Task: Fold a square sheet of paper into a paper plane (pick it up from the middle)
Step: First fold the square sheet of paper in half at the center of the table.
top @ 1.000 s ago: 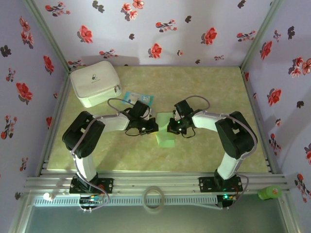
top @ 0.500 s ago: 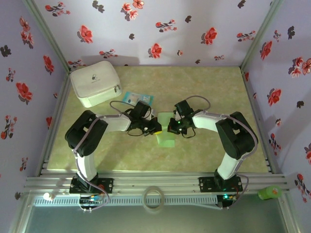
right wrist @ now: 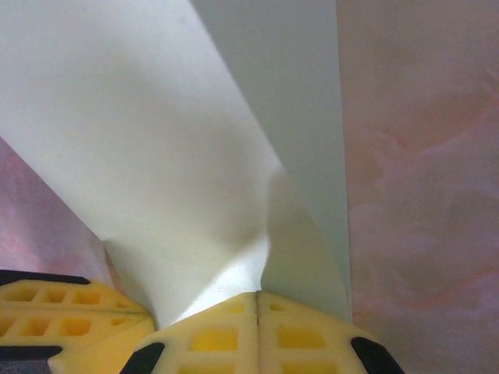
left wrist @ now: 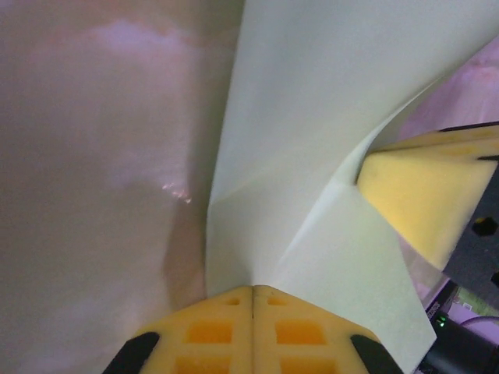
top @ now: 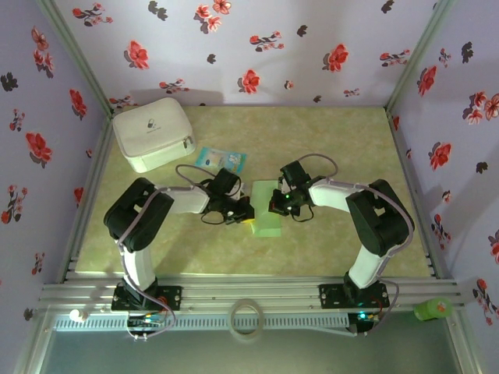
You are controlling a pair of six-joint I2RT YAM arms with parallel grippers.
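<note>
The square sheet of paper (top: 266, 224) is pale mint green, creased into a narrow strip, and lies mid-table between the two arms. My left gripper (top: 244, 213) is at its left edge. In the left wrist view the jaws (left wrist: 253, 290) are closed tight where the paper's (left wrist: 312, 93) creases converge, and that edge lifts slightly off the table. My right gripper (top: 275, 205) is at the right edge. Its jaws (right wrist: 257, 296) are closed where a raised, curling flap of the paper (right wrist: 156, 117) meets them. Each wrist view shows the other gripper's yellow fingers (left wrist: 413, 195) (right wrist: 54, 319) close by.
A white zipped pouch (top: 153, 132) stands at the back left, and a small blue-and-white packet (top: 221, 159) lies just behind the left gripper. The pale table (top: 343, 148) has floral walls on three sides. A ring (top: 248, 318) and a green object (top: 433, 309) sit at the near rail.
My left gripper has slid a little toward the near edge along the paper's left side. The right gripper has barely moved.
</note>
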